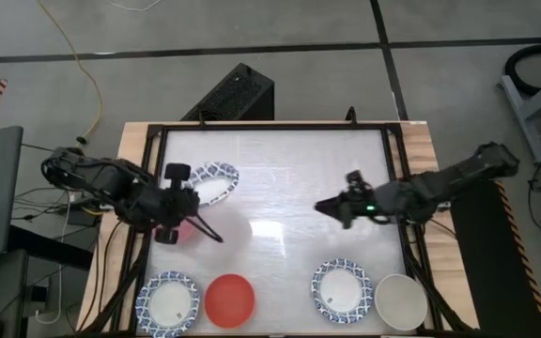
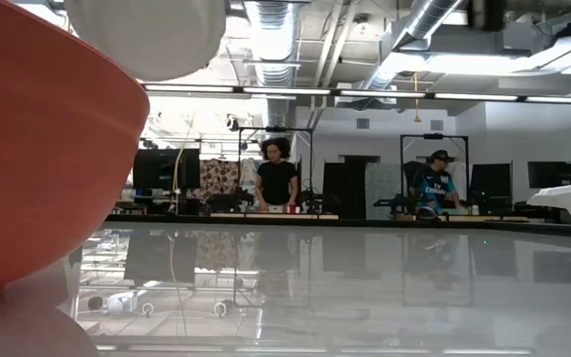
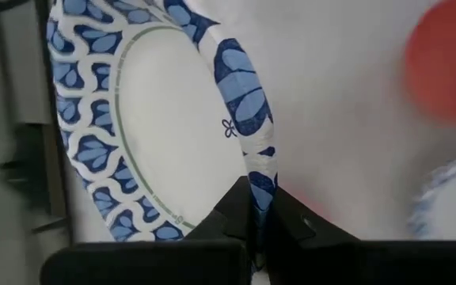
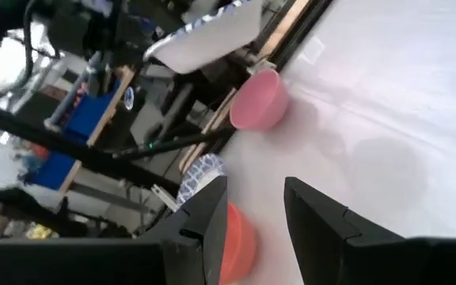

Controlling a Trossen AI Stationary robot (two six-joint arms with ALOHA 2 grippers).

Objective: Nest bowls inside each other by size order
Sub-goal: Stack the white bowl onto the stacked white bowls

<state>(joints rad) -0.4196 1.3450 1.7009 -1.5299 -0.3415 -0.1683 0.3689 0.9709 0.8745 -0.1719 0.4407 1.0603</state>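
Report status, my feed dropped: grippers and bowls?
Left gripper shut on blue-rimmed bowl, lifted above pink bowl. Right gripper open, empty, mid-table. Nothing obstructing.

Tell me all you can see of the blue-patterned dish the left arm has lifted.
The blue-and-white bowl is round, with a plain white centre, a thin green ring and a rim of blue leaf-like shapes. It looks like thin paper. The left gripper pinches its rim, holding it tilted above the table, over the small pink bowl.

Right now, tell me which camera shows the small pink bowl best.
The right wrist view: the pink bowl shows whole, upright on the table. In the high view only a sliver peeks from under the left tool. The low and left wrist views don't clearly show it.
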